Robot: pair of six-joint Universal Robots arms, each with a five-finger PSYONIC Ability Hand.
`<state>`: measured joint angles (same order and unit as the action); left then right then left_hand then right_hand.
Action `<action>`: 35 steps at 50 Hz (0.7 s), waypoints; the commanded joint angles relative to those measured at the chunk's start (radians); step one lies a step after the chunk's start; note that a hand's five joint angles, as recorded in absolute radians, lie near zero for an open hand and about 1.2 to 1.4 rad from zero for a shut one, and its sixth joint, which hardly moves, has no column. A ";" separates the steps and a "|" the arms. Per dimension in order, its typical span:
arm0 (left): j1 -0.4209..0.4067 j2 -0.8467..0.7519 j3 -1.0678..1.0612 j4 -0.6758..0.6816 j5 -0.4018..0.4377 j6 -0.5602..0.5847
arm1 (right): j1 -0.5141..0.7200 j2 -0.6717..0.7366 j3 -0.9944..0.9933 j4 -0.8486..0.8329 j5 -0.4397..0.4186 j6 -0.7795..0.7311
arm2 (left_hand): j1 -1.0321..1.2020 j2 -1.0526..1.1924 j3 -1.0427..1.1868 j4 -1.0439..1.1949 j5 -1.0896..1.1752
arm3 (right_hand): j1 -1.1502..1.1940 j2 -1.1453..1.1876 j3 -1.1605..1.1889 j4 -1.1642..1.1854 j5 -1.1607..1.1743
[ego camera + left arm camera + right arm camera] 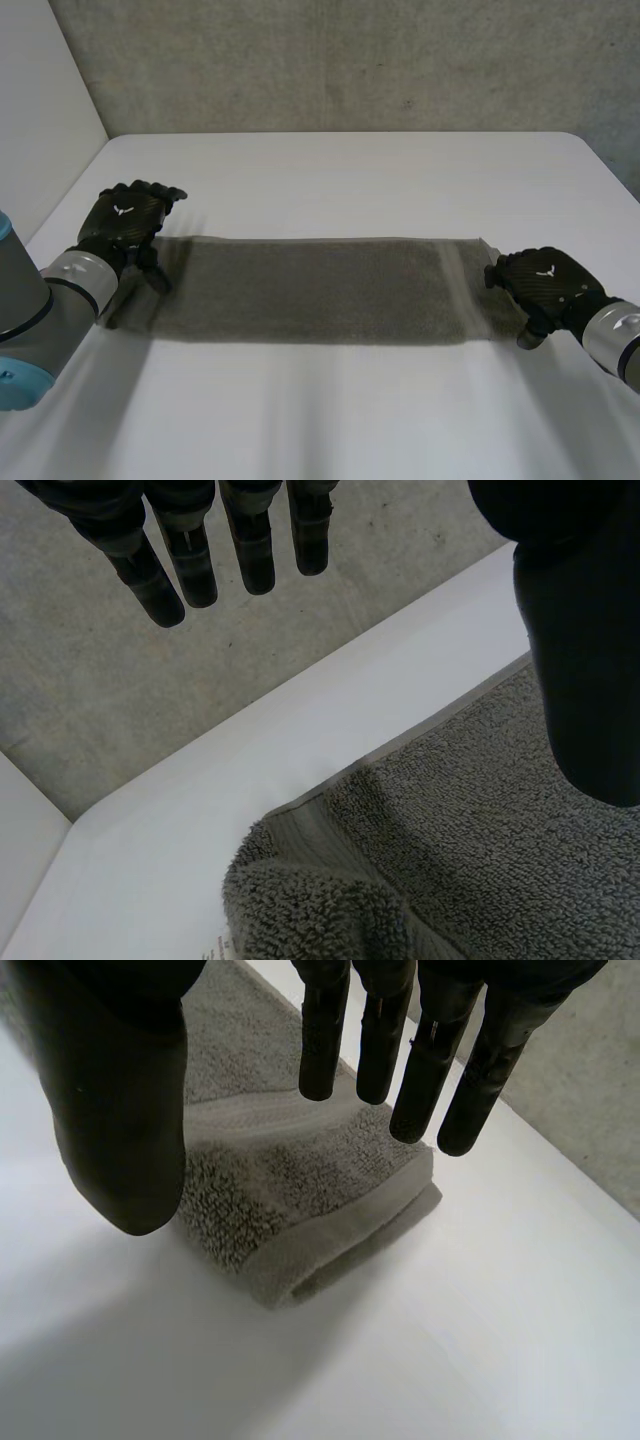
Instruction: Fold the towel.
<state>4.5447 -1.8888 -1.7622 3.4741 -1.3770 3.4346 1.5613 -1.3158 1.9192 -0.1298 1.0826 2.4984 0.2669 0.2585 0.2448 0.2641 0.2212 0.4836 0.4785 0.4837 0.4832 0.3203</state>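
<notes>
Your towel (320, 290) spans the table (340, 170), concrete wall (350, 60) beyond its far edge; left hand (122, 225) and right hand (548, 282) flank its ends, fingers straight, holding nothing.

1. A white table (340, 170) is seen, its top smooth and matte. Its far edge is set against the back wall, and its far right corner is rounded.
2. A grey concrete wall (350, 60) is seen behind the table, its surface rough, mottled and marked with small pits.
3. A plain white side wall (40, 110) is seen along the table's left, joined to the concrete wall in an upright corner.
4. In the left wrist view, the three surfaces are shown meeting at that corner.
</notes>
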 commanded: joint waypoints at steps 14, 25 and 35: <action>-0.003 0.037 -0.045 0.040 0.055 -0.002 | 0.013 0.092 0.006 -0.122 0.017 -0.010 | -0.077 -0.069 -0.055 -0.074 -0.206 | 0.415 0.420 0.415 0.415 0.403; -0.003 0.048 -0.049 0.040 0.058 -0.005 | 0.013 0.136 -0.019 -0.128 0.042 -0.013 | -0.077 -0.069 -0.055 -0.074 -0.206 | 0.365 0.370 0.365 0.365 0.353; -0.003 0.053 -0.057 0.046 0.058 -0.020 | 0.013 0.153 -0.029 -0.139 0.043 -0.015 | -0.077 -0.069 -0.055 -0.074 -0.206 | 0.373 0.379 0.373 0.374 0.362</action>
<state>4.5427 -1.8393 -1.8145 3.5162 -1.3192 3.4218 1.5727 -1.1739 1.8948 -0.2640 1.1260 2.4836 0.2669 0.2585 0.2448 0.2641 0.2212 0.8551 0.8547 0.8555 0.8561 0.6820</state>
